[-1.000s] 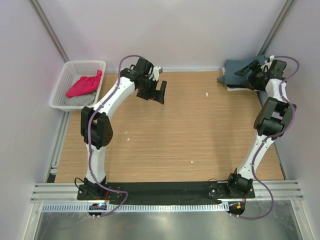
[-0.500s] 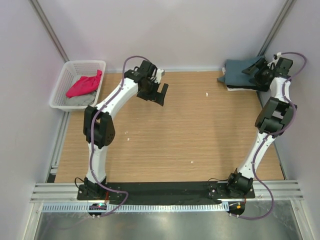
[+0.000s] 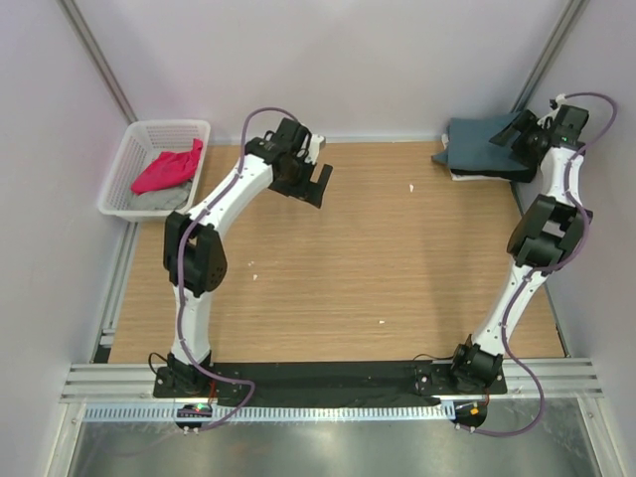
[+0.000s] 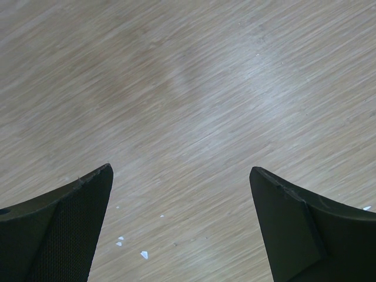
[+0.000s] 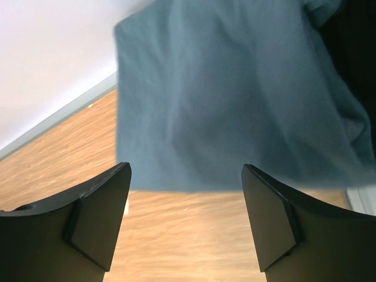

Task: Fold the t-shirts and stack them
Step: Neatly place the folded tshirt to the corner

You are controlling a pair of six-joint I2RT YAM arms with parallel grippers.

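My right end effector [image 5: 185,168] gapes wide and empty over the blue-grey t-shirt [image 3: 479,142] at the bench's [image 3: 378,258] two o'clock corner, my left end effector [image 4: 181,171] even wider over bare wood near eleven o'clock.

White mesh basket [image 3: 119,169], wooden table [image 3: 378,248], white flecks [image 4: 144,254]

Grey t-shirt [image 3: 164,199] mostly hidden under magenta t-shirt [image 3: 167,167]; slate-blue t-shirt [image 5: 235,100] blurred, cropped at top edge.

The blue-grey t-shirt [image 5: 235,100] is matt cloth, the table [image 4: 188,88] smooth wood grain, the basket [image 3: 121,171] plastic mesh
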